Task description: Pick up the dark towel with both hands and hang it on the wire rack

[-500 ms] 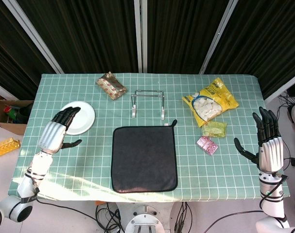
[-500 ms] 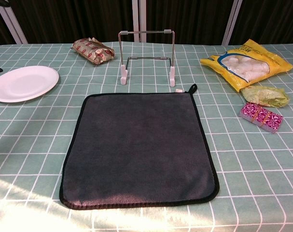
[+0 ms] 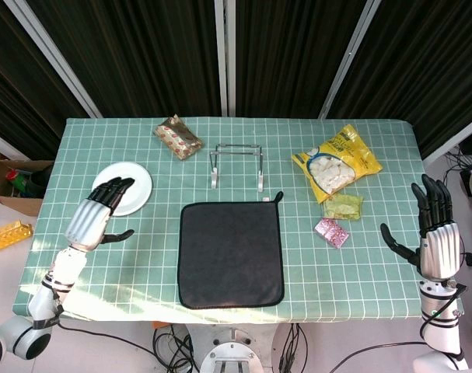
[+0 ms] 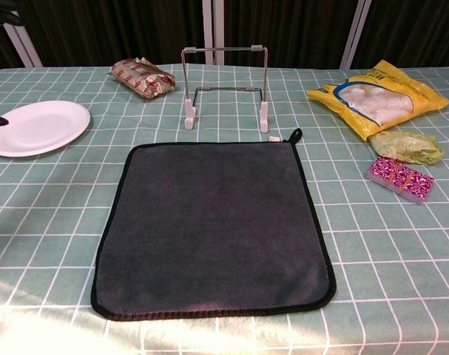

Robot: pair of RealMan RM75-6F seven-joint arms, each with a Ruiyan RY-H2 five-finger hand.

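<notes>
On table centre: dark towel (image 3: 232,254) flat, just before wire rack (image 3: 236,164), unmoved.
Left hand (image 3: 96,217): fingers apart, empty, slid nearer beside white plate (image 3: 137,185).
Right hand (image 3: 436,231): spread, empty, dropped slightly off table edge.

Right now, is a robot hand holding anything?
No. The left robot hand and the right robot hand are both open and empty, and the dark towel lies flat on the table, untouched.
</notes>
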